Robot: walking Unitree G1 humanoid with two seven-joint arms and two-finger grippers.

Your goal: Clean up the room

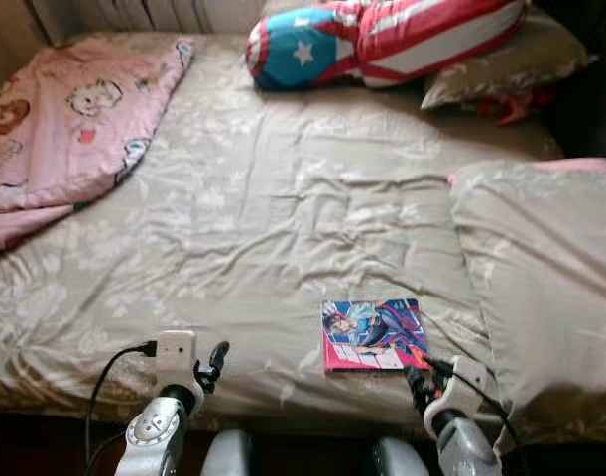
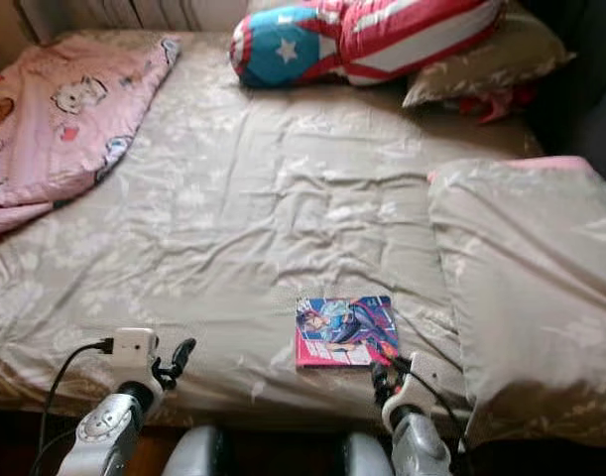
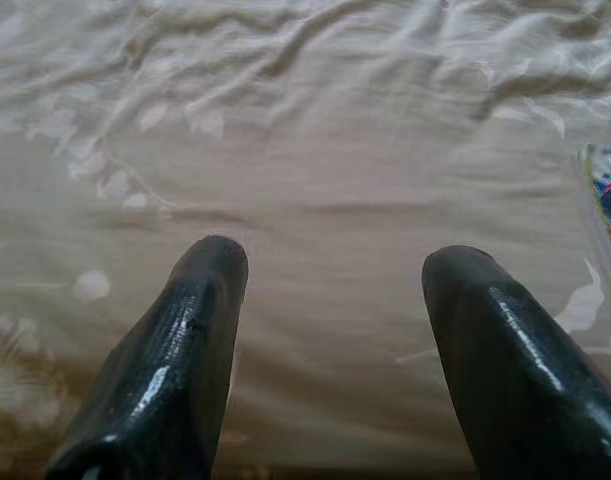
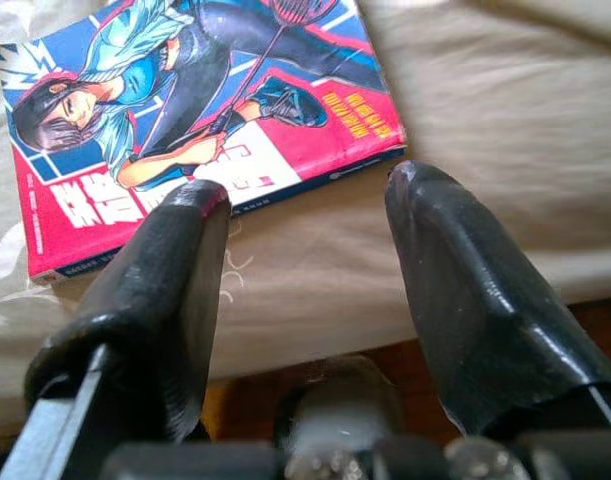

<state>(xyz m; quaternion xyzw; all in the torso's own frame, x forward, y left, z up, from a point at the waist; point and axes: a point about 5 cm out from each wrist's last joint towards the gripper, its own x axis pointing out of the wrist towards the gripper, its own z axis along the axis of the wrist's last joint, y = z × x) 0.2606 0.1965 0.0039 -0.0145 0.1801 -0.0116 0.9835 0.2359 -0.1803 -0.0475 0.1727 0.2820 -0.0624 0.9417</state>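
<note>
While both grippers are held open, left [image 3: 330,270] over bare sheet, right [image 4: 305,200] just short of it, one book [image 1: 372,334] is seen flat near the bed's [image 1: 263,228] front edge, long axis seemingly along that edge.

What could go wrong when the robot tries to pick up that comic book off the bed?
1. The comic book lies flat on the soft bedsheet, so the open right gripper might pinch sheet along with it, or just push it away.
2. It sits near the bed's front edge, so a nudge could slide it off onto the floor.
3. The folded blanket is close beside the book; the right arm could snag it.
</note>
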